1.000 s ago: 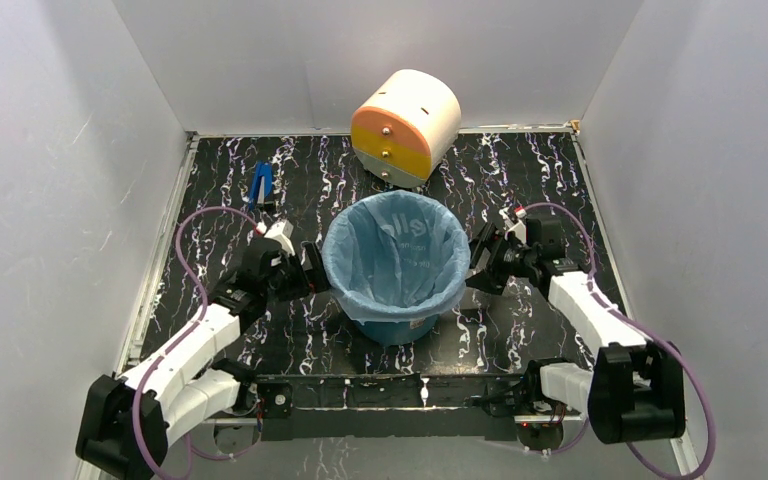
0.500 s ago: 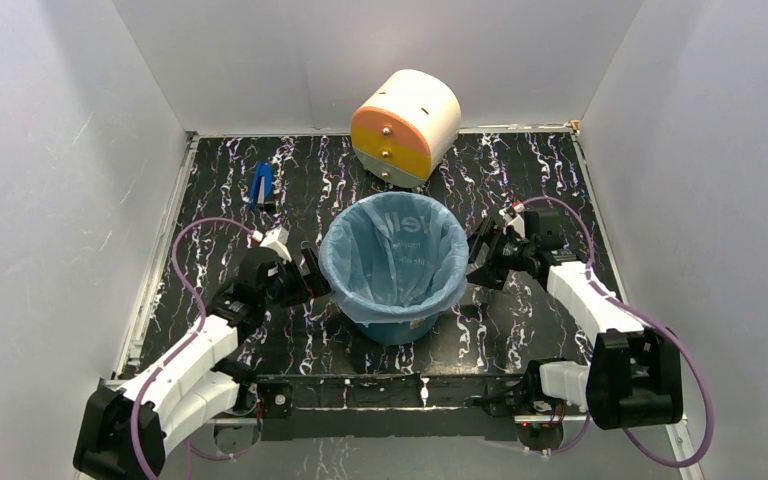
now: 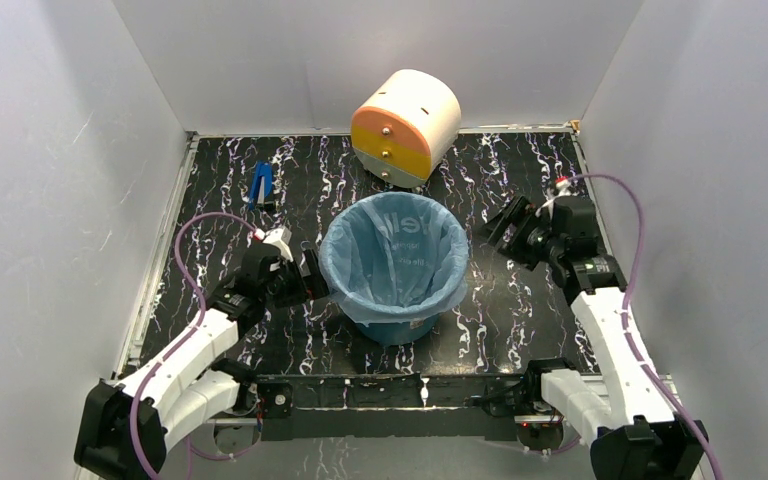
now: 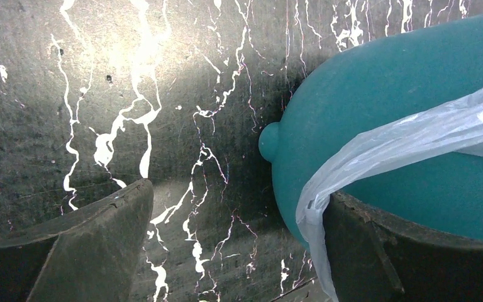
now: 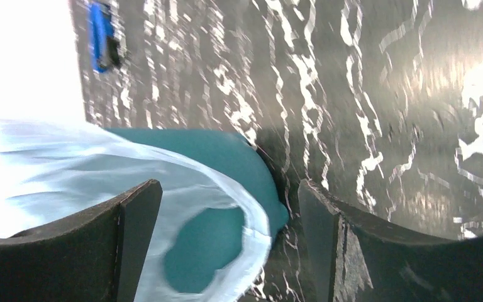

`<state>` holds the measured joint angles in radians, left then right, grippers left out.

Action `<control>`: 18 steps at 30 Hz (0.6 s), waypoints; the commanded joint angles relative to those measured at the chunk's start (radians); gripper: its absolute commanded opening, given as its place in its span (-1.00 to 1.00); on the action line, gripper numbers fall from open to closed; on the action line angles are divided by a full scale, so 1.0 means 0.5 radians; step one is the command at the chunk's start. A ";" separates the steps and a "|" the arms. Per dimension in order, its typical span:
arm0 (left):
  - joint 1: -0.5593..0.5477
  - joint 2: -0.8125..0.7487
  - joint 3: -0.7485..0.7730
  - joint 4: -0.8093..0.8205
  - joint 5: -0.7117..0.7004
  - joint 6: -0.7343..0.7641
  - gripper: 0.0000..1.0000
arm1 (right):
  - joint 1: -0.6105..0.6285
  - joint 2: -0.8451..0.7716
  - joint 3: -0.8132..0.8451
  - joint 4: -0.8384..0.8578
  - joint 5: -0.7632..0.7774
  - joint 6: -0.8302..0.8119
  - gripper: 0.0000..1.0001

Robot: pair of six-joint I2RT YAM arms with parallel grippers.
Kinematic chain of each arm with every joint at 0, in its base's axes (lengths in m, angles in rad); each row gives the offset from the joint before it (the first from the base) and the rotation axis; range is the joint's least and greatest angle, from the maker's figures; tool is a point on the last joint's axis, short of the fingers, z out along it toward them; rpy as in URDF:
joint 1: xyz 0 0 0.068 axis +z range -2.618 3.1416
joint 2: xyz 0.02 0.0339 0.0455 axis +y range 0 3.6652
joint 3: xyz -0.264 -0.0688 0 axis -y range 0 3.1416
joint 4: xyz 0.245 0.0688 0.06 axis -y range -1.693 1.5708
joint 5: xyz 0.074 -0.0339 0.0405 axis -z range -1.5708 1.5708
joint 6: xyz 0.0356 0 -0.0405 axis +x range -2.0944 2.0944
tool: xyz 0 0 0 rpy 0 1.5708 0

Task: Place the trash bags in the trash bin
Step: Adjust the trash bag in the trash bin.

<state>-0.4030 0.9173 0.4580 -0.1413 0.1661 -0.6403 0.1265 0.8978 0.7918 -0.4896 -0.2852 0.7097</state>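
The teal-green trash bin (image 3: 396,327) stands upright mid-table. The light-blue trash bag (image 3: 392,252) lines it, its hem folded over the rim all round. My left gripper (image 3: 312,276) is open at the bin's left side. In the left wrist view (image 4: 236,195) its jaws stand wide apart, with the bin wall (image 4: 402,82) and the bag hem (image 4: 415,135) against the right finger. My right gripper (image 3: 503,228) is open and empty, apart from the bin to its right. The blurred right wrist view (image 5: 226,189) shows the bin (image 5: 217,242) and bag (image 5: 69,163) beyond the jaws.
A cream-and-orange drum (image 3: 407,125) lies at the back, just behind the bin. A small blue clip-like object (image 3: 260,185) lies at the back left, also in the right wrist view (image 5: 102,34). White walls close in the black marbled table (image 3: 520,310).
My right gripper has drawn back from the bin's right rim, up and to the right, and its arm has swung outward. The left gripper has stayed at the left rim. The bin shifted slightly left.
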 commanded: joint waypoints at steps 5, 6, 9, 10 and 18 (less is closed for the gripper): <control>0.001 0.074 0.167 -0.054 0.076 0.049 0.91 | 0.000 0.057 0.718 0.120 -0.746 -0.376 0.55; -0.001 0.065 0.170 -0.046 0.073 0.046 0.91 | 0.015 0.119 0.794 0.123 -0.898 -0.371 0.52; 0.001 0.061 0.167 -0.028 0.098 0.032 0.92 | 0.247 0.285 1.012 -0.023 -0.897 -0.478 0.45; 0.002 0.068 0.165 -0.024 0.111 0.032 0.92 | 0.400 0.327 1.079 -0.106 -0.740 -0.552 0.44; 0.002 0.092 0.208 -0.128 0.078 0.095 0.92 | 1.691 0.979 1.767 -0.843 0.691 -0.947 0.32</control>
<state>-0.4030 0.9680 0.5121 -0.1665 0.2092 -0.6235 0.7692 1.2873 1.5265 -0.6876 -0.3351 0.3840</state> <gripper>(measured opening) 0.956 0.654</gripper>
